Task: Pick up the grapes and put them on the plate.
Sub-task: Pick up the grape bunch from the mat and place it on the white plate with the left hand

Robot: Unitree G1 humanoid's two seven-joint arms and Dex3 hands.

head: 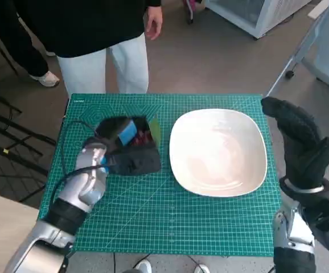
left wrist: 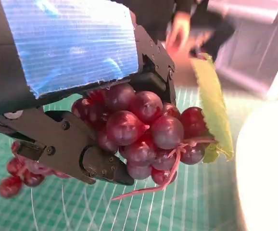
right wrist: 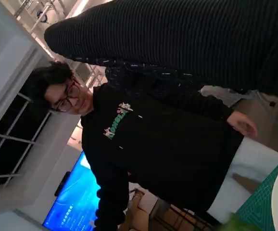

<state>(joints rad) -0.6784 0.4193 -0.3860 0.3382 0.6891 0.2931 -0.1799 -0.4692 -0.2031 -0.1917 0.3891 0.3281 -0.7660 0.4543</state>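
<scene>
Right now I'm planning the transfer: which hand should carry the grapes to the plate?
The left hand: its fingers already grip the grapes, beside the plate. The right hand holds nothing, raised past the plate's right side.

The grapes (left wrist: pixel 144 130) sit in the left hand (head: pixel 127 149), left of the plate (head: pixel 218 151) on the mat (head: pixel 170 222).

Green mat (head: pixel 170 222) (gridded) bears white plate (head: pixel 218 152).

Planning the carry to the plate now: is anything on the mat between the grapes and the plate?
Nothing visible stands between them. The left hand holds the grapes just beside the plate, with only a strip of bare green mat between. The right hand hangs past the plate's right edge, off the path.
</scene>
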